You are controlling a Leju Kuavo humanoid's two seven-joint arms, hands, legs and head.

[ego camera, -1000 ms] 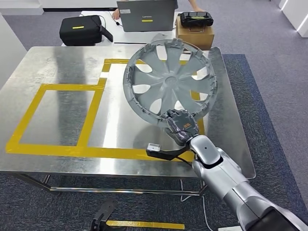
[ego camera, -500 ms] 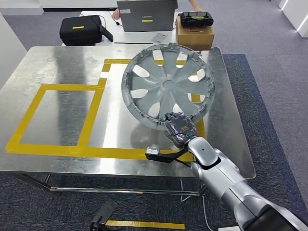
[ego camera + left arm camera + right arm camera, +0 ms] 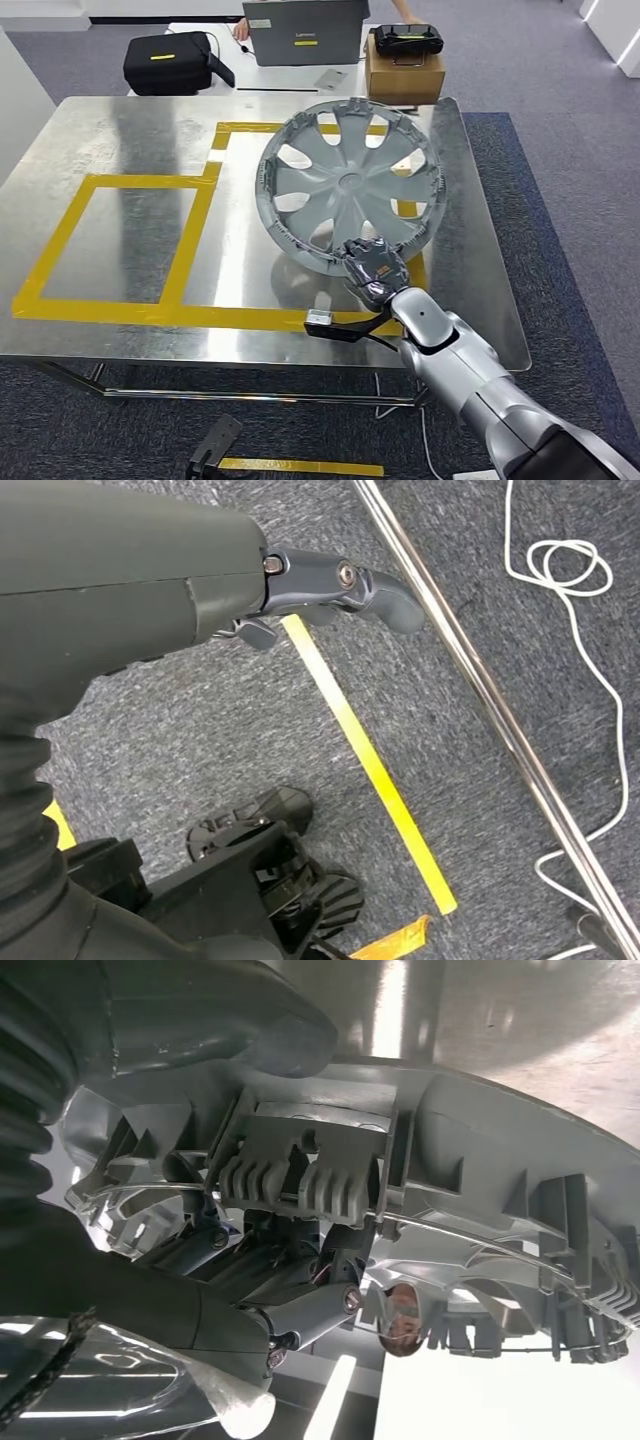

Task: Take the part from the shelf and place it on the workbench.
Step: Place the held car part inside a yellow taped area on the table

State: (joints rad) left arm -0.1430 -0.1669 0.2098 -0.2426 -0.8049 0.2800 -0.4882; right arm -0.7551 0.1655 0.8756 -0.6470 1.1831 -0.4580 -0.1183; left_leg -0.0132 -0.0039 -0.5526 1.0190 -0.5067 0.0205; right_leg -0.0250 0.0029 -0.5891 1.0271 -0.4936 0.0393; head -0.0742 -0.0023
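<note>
Wheel cover (image 3: pixel 349 184): grey, spoked, tilted, far rim raised, gripped at near rim by right hand (image 3: pixel 371 268), fingers curled around edge. Sits over workbench (image 3: pixel 113 240) right half, toward far right corner, overlapping yellow tape outline (image 3: pixel 187 240). Left hand (image 3: pixel 332 585) hangs over carpet, fingers apart, holding nothing. Beyond far edge: laptop (image 3: pixel 306 32), black case (image 3: pixel 167 62), cardboard box (image 3: pixel 404 72).

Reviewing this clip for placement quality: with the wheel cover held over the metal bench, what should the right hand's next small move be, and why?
Probably lower it a little further, then let go. The right hand grips the near rim of the wheel cover, which sits tilted above the workbench, its shadow visible under the near edge. It hangs over the yellow tape outline, so a short descent should lay it flat.
</note>
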